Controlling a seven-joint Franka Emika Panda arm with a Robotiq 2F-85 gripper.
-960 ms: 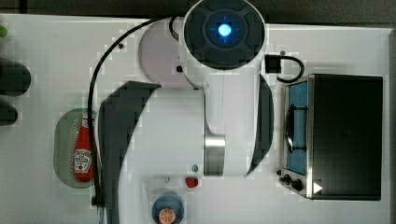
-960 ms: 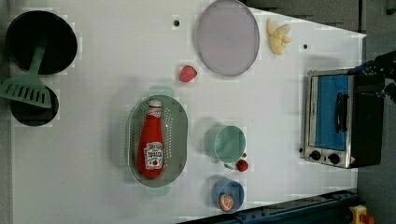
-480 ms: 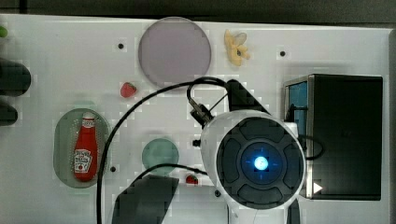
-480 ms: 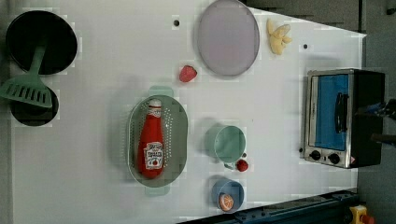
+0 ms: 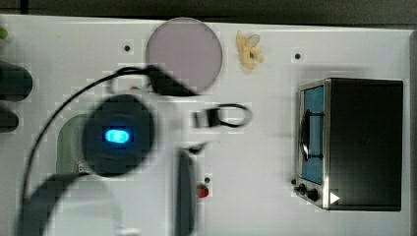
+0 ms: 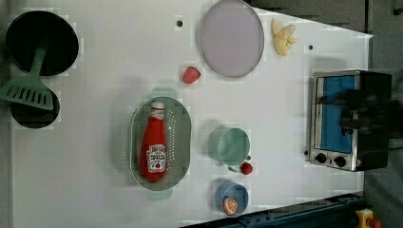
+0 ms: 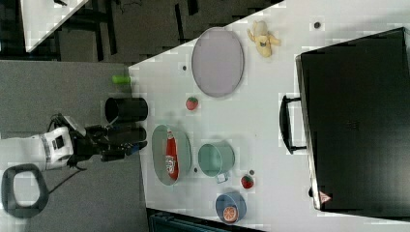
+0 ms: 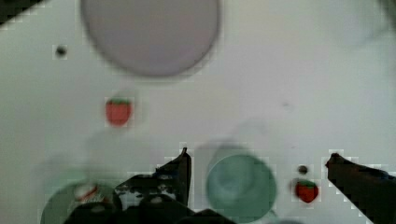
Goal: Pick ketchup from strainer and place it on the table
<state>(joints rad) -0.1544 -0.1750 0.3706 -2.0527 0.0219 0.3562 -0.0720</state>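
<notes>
The ketchup (image 6: 153, 147), a red bottle with a white cap, lies lengthwise in the pale green strainer (image 6: 183, 124) on the white table (image 6: 104, 85). The right view shows the ketchup (image 7: 170, 158) in the strainer (image 7: 183, 150) too. My gripper (image 8: 258, 155) is open, its dark fingers (image 8: 180, 170) wide apart with nothing between them. It hangs high above the table, with the ketchup's cap (image 8: 86, 191) off to one side. In the right view the gripper (image 7: 138, 140) appears to the right view's left of the strainer. In the top view my arm (image 5: 118, 135) covers most of the strainer (image 5: 64, 142).
A teal cup (image 6: 233, 146) stands beside the strainer, with a strawberry (image 6: 246, 168) and a blue bowl (image 6: 231, 198) near it. Another strawberry (image 6: 191, 74), a lilac plate (image 6: 231, 37), a banana (image 6: 283, 37), a toaster oven (image 6: 349, 118) and a black pan with a spatula (image 6: 26, 90) stand around.
In the top view my arm has swept from the lower right across to the left, over the strainer. The ketchup has stayed in the strainer.
</notes>
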